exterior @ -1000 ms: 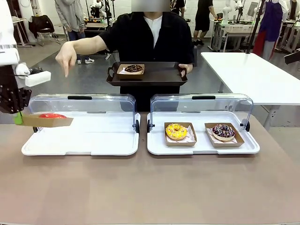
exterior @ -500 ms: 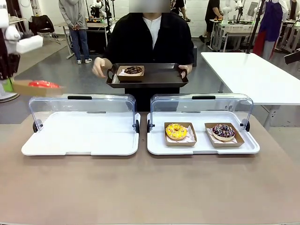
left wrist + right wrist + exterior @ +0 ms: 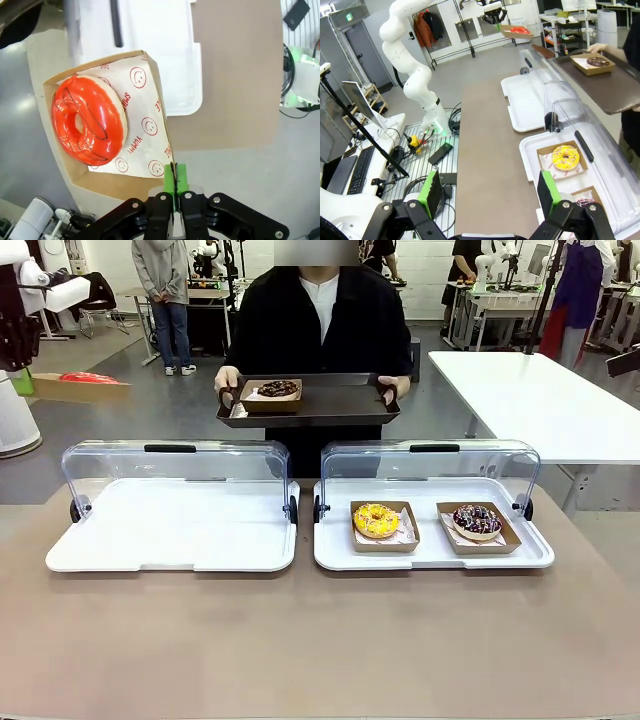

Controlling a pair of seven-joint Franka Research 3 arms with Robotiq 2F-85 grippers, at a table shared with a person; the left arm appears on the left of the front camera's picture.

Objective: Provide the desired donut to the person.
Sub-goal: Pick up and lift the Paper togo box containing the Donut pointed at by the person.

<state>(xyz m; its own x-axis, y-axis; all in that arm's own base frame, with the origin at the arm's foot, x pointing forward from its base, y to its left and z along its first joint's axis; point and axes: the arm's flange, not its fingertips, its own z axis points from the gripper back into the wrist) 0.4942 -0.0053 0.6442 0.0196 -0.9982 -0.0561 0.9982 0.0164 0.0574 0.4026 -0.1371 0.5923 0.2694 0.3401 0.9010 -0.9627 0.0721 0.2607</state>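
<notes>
My left gripper (image 3: 23, 381) hangs high at the far left, above and beyond the left case, shut on the edge of a cardboard tray (image 3: 70, 389) that carries a red-glazed donut (image 3: 85, 378). In the left wrist view the green pads (image 3: 175, 181) pinch the tray's rim, and the red donut (image 3: 88, 120) lies on printed paper. The person (image 3: 320, 320) stands across the table with both hands on a dark serving tray (image 3: 340, 400), which bears a chocolate donut (image 3: 277, 389) in its own box. My right gripper (image 3: 490, 200) stands open over the table's near right side, holding nothing.
Two white display cases with raised clear lids sit on the table. The left case (image 3: 170, 530) holds nothing. The right case (image 3: 430, 550) holds a yellow donut (image 3: 376, 520) and a dark sprinkled donut (image 3: 477, 520). A bystander (image 3: 165, 290) stands far behind.
My left gripper has lifted the red donut's tray from case level up and away toward the far left. The person's pointing hand has gone back to the serving tray's handle.
</notes>
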